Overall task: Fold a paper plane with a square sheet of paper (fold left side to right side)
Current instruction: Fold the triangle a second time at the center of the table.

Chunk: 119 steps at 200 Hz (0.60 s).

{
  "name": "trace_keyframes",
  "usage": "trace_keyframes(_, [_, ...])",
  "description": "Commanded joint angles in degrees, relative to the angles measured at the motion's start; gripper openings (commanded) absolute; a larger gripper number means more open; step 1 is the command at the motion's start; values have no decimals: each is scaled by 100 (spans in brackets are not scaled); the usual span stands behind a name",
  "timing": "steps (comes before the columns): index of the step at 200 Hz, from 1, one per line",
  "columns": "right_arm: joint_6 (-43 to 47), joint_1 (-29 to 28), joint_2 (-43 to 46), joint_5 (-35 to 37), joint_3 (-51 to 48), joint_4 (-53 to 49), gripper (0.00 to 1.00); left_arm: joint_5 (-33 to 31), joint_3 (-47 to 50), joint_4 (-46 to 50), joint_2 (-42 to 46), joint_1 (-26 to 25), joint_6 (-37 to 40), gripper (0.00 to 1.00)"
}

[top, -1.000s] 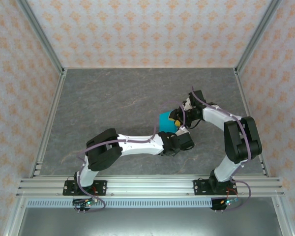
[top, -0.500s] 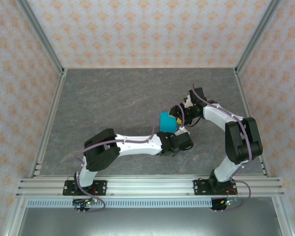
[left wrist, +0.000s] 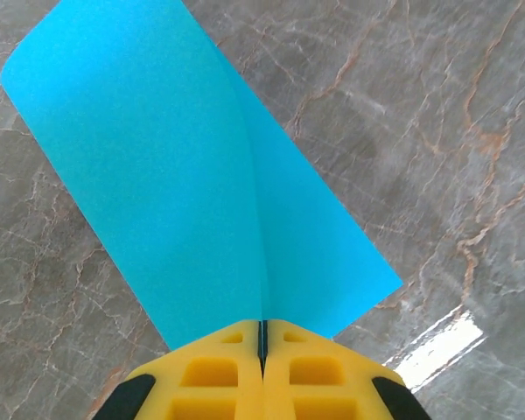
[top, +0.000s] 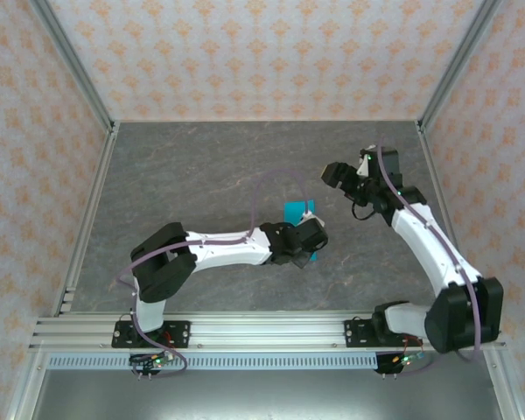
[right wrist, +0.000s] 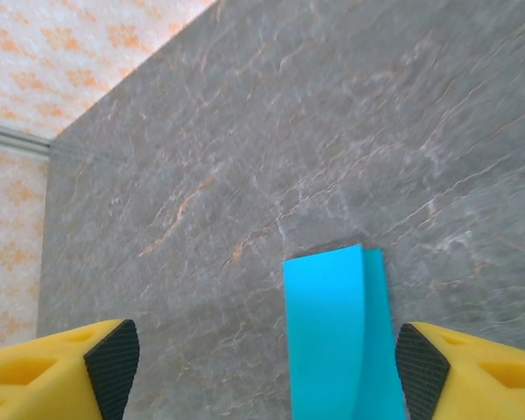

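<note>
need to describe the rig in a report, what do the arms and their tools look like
The left arm and right arm have white links, black joints and a thin purple cable running along each. The left tool and right tool have chunky yellow fingers with black pads.

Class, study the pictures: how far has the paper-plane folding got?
Done: the blue sheet is doubled over along one crease. In hand: the left gripper is shut on its edge; the right gripper is open, off it. Left: every later fold; no pointed dart yet.
</note>
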<state>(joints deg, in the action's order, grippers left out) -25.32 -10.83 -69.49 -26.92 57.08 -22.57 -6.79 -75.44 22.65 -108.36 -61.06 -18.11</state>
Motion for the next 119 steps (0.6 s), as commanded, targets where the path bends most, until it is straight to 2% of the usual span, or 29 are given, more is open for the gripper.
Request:
trace_keyframes(1, [299,9,420,606,-314,-340,81,358,157,-328,248,80,-227,0])
trace_keyframes(26, [278,11,866,621,-740,-418,78,684,346,-576,340,224,-394,0])
trace_keyframes(54, [63,4,1273,347,-1352,-224,66,1045,578,-878,476,400,-593,0])
trace_keyframes(94, [-410,-41,1326,-464,-2212,407,33,1595,933,-1402,653,634,-904,0])
trace_keyframes(119, [-686,-228,1269,-563,-2598,743,11,1863,1099,-1653,690,784,-1103,0])
